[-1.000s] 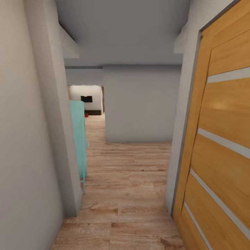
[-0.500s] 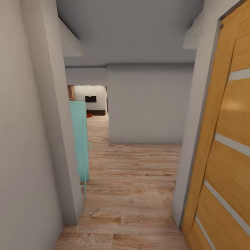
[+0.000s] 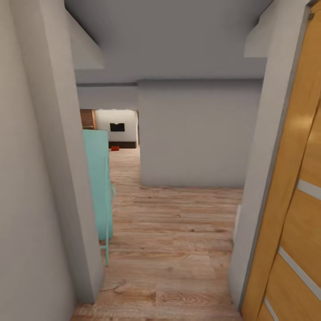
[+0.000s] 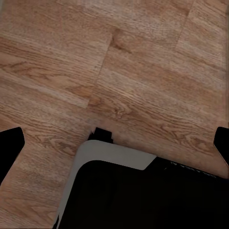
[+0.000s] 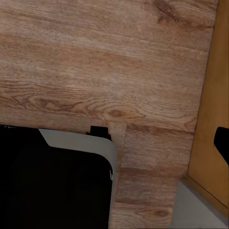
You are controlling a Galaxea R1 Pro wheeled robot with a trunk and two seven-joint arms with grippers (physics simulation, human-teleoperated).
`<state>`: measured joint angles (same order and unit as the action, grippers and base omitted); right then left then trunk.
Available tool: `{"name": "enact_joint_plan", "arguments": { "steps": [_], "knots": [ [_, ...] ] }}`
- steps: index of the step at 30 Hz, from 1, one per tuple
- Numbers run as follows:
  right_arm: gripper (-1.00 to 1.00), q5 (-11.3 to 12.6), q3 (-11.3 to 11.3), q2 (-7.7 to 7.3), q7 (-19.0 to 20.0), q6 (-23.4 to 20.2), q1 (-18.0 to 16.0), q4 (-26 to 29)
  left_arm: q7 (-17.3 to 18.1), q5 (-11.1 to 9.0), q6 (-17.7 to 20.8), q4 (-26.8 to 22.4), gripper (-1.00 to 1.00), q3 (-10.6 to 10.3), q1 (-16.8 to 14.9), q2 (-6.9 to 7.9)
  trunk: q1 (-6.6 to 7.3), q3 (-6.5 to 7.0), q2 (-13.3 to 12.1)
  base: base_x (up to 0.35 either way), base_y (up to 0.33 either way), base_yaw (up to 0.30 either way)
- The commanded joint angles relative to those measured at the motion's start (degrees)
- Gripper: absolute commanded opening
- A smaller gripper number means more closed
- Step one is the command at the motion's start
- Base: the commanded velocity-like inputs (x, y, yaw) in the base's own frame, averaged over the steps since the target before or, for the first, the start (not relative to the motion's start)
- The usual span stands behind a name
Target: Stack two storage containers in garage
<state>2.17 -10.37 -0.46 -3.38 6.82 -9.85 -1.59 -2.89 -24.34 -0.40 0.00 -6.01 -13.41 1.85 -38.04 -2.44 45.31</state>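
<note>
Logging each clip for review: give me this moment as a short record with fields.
place: hallway with wood-plank floor
right side: wooden door, closed
left side: teal ironing board behind wall corner
far end: room with brick wall and small red object on floor
left gripper: fingertips wide apart, holding nothing
right gripper: one fingertip visible

Wood-plank floor below; black, grey-edged robot base over it; orange wooden door edge alongside; one dark fingertip visible.
</note>
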Motion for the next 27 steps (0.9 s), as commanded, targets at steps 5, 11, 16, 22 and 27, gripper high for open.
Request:
{"name": "enact_joint_plan", "arguments": {
  "steps": [5, 11, 16, 22, 27],
  "knots": [
    [1.0, 0.2, -0.4, 0.02, -0.1, 0.2, -0.1, -0.2, -0.2, -0.4, 0.0, 0.0, 1.0, -0.5, 0.0, 0.0, -0.05, -0.1, 0.1, 0.322, 0.0, 0.0],
    [1.0, 0.2, -0.4, 0.02, -0.1, 0.2, -0.1, -0.2, -0.2, -0.4, 0.0, 0.0, 1.0, -0.5, 0.0, 0.0, -0.05, -0.1, 0.1, 0.322, 0.0, 0.0],
    [1.0, 0.2, -0.4, -0.04, -0.1, 0.2, -0.1, -0.2, -0.2, -0.4, 0.0, 0.0, 1.0, -0.5, 0.0, 0.0, -0.05, -0.1, 0.1, 0.322, 0.0, 0.0],
    [1.0, 0.3, -0.4, -0.07, -0.1, 0.2, -0.1, -0.2, -0.2, -0.4, 0.0, 0.0, 1.0, -0.5, 0.0, 0.0, -0.05, -0.1, 0.1, 0.322, 0.0, 0.0],
    [1.0, 0.2, -0.4, -0.07, -0.1, 0.3, -0.1, -0.2, -0.2, -0.4, 0.1, 0.0, 1.0, -0.5, 0.0, 0.0, -0.05, -0.1, 0.1, 0.322, 0.0, 0.0]
  ]
}}
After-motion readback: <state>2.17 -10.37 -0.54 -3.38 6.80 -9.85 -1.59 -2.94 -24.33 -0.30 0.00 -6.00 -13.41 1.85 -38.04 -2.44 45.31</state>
